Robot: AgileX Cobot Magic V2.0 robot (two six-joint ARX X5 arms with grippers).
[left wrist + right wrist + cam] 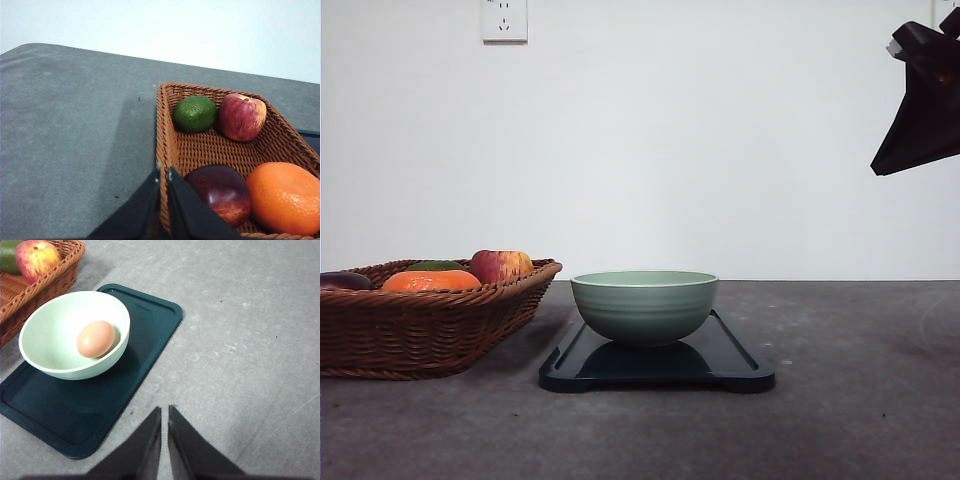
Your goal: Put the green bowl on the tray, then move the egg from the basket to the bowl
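Note:
The pale green bowl (644, 305) stands upright on the dark tray (735, 360) at the table's middle. In the right wrist view a brown egg (95, 338) lies inside the bowl (50, 335) on the tray (145, 345). The wicker basket (420, 330) sits left of the tray, holding fruit. My right gripper (164, 412) is shut and empty, raised above the bare table to the right of the tray; it shows dark at the upper right (923, 110). My left gripper (163, 176) is shut and empty above the basket's (200, 145) rim.
The basket holds a red-yellow apple (241, 116), a green avocado-like fruit (195, 113), a dark red fruit (221, 192) and an orange (285, 197). A wall socket (504, 20) is on the white wall behind. Bare grey tabletop lies right of the tray.

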